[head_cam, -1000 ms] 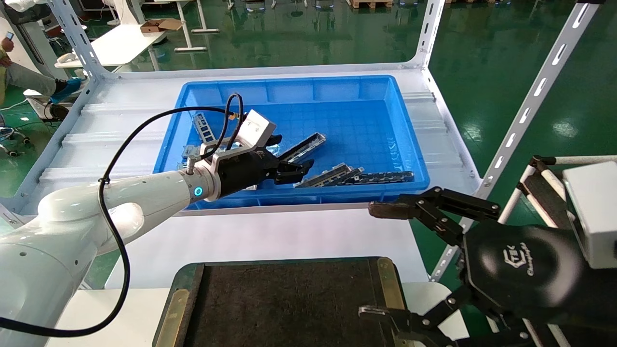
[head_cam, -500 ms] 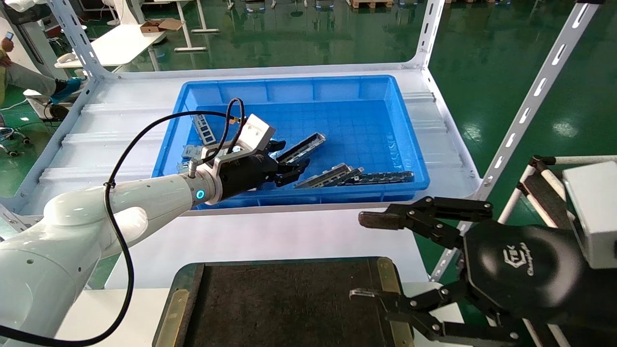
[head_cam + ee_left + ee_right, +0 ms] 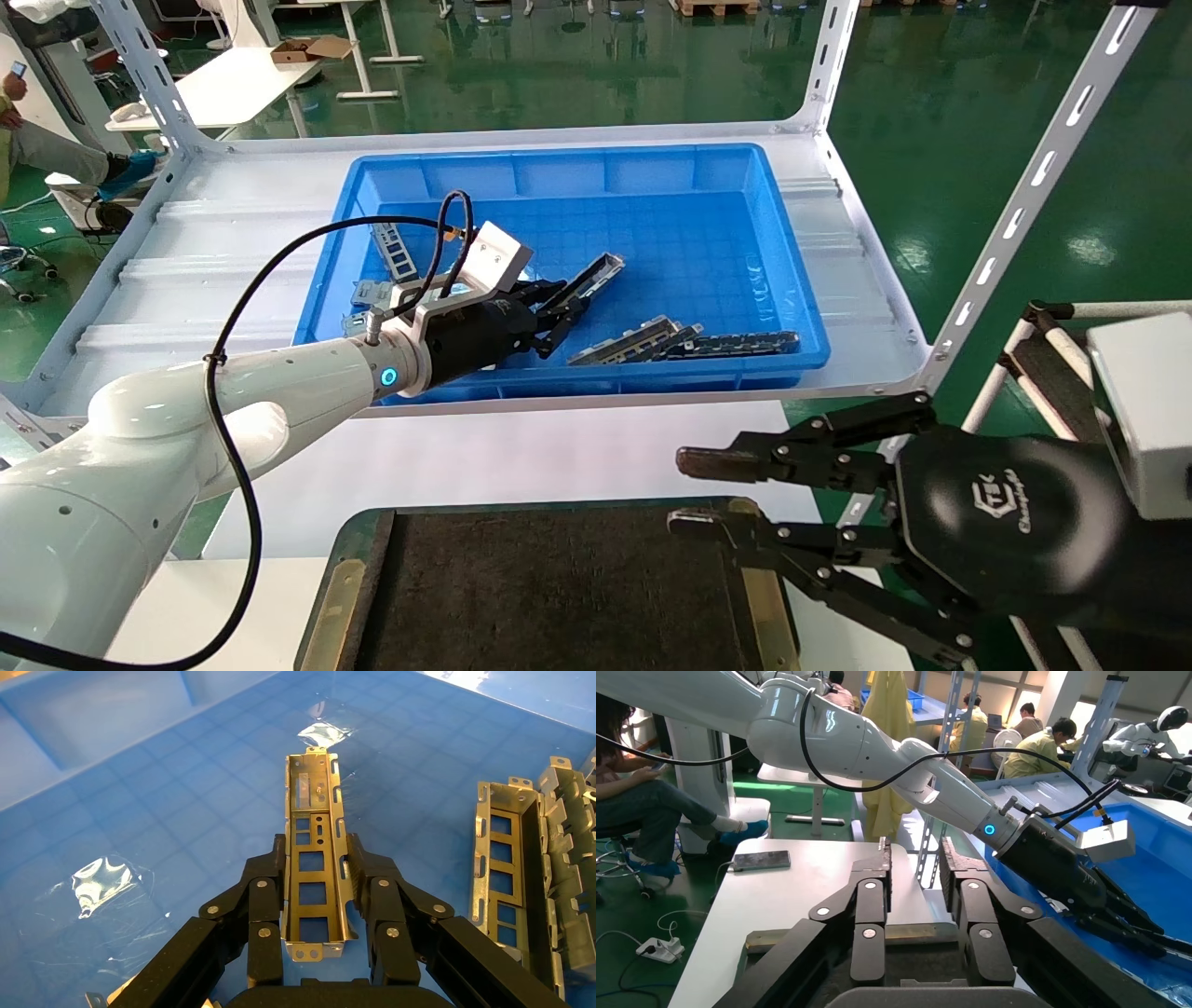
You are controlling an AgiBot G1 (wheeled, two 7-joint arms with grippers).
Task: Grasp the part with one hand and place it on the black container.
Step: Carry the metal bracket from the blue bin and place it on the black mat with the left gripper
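Because the part (image 3: 314,850) lies lengthwise between the left claw's (image 3: 315,855) two fingers, its long axis running straight out from the claw toward the upper middle of the left wrist picture, the grasp turns on that alignment. The fingers press both long sides of the channel near its closer end, so the left claw looks closed on it. In the head view the part (image 3: 589,280) sits in the blue bin (image 3: 596,158) at centre frame, slanting up to the right from the left claw (image 3: 551,315). The left arm reaches in from the lower left, stretched low over the bin's front wall. The black tray (image 3: 559,596) waits at bottom centre, well apart. The right claw (image 3: 694,489) hovers at the tray's right edge, narrowly parted and holding nothing.
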